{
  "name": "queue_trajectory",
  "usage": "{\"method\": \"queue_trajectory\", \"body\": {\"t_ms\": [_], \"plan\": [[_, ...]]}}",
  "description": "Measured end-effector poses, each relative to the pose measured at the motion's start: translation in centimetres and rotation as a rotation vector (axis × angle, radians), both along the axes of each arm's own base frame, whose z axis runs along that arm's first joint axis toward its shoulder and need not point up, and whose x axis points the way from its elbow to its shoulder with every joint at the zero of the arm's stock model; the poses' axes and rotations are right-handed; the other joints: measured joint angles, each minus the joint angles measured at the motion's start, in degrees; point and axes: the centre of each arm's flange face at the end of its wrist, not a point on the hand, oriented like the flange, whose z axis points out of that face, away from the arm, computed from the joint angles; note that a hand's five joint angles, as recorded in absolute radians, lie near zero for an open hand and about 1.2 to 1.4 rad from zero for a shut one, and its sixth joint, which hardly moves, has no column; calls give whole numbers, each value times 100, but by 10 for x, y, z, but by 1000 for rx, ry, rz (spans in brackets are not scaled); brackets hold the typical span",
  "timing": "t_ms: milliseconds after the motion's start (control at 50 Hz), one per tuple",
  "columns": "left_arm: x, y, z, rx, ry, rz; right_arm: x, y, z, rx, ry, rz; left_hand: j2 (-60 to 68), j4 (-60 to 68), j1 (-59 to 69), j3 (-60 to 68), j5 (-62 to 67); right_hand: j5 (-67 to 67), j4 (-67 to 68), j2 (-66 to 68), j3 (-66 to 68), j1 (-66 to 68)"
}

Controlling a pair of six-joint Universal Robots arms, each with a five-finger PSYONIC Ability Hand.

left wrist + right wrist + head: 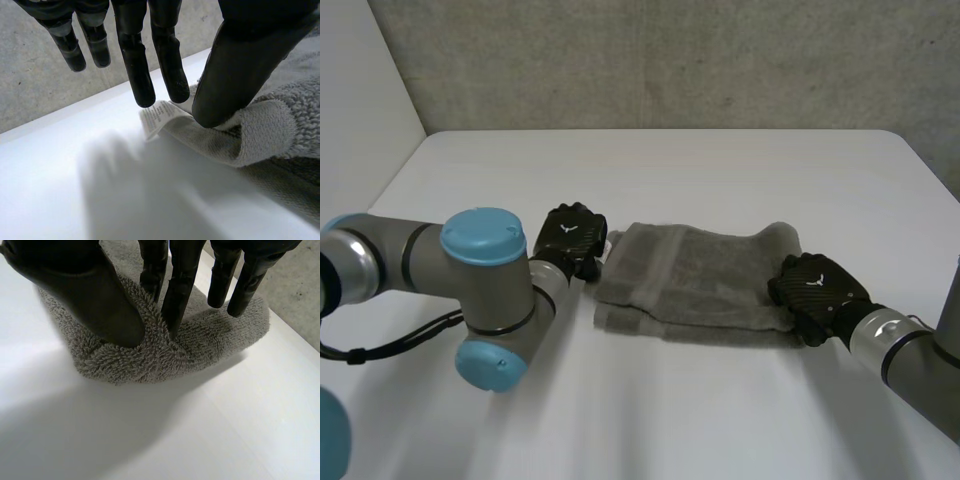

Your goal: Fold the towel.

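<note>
Towel (700, 285) on table (660, 170), part-folded. Pinched left corner between left hand (570, 238) thumb and fingers; clamped right end in right hand (817, 290) (firmer hold). Risked losing that shallow left pinch, collapsing the fold.

On towel (280, 125) corner, care label (159, 114): print illegible. White emblem on left hand (570, 233), right hand (817, 287) backs.

Read as a robotics lab test cell. A plain white table (670, 400) is set against a bare, rough grey wall (670, 60) and closed off by a white panel (360, 90) on the robot's left. A left arm (485, 290) and a right arm (905, 350), with grey joints and light-blue caps, are seen over the tabletop. A grey towel (700, 280) is laid on it.
</note>
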Motion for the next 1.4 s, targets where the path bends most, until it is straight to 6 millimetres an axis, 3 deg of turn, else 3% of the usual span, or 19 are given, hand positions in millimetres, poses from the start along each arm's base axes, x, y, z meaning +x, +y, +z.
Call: {"method": "queue_trajectory", "body": {"t_ms": [380, 560, 660, 760, 820, 940, 1040, 1160, 1300, 1400], "plan": [[7, 57, 13, 74, 22, -53, -18, 5, 3, 48, -7, 28, -347, 0, -328, 0, -325, 0, 0, 0, 0, 0], [27, 52, 26, 61, 35, -1, -36, 0, 6, -2, 116, 56, -880, 0, -881, 0, -903, 0, 0, 0, 0, 0], [40, 47, 37, 37, 50, 36, -39, -9, 24, -110, 220, 104, -970, 0, -975, 0, -1010, 0, 0, 0, 0, 0], [49, 43, 44, 20, 63, 62, -19, -10, 46, -207, 239, 180, -986, 0, -981, 0, -1041, 5, 0, 0, 0, 0], [52, 41, 49, 11, 74, 75, 7, -4, 60, -279, 216, 257, -1035, 0, -1042, 0, -1082, 33, 0, 0, 0, 0], [53, 41, 59, -3, 115, 84, 62, 23, 65, -379, 165, 433, -1256, 0, -1284, 0, -1338, 43, 0, 0, 0, 0], [55, 40, 71, -20, 161, 92, 105, 55, 51, -412, 131, 588, -1432, 0, -1447, 0, -1530, 44, 0, 0, 0, 0], [57, 38, 80, -42, 188, 103, 135, 85, 21, -382, 120, 711, -1459, 0, -1458, 0, -1569, 45, 0, 0, 0, 0], [58, 34, 83, -58, 195, 108, 148, 94, -2, -336, 122, 756, -1633, 0, -1624, 0, -1737, 65, 0, 0, 0, 0], [58, 28, 87, -85, 208, 114, 152, 90, -7, -328, 101, 741, -1732, 0, -1708, 0, -1851, 107, 0, 0, 0, 0]]}}
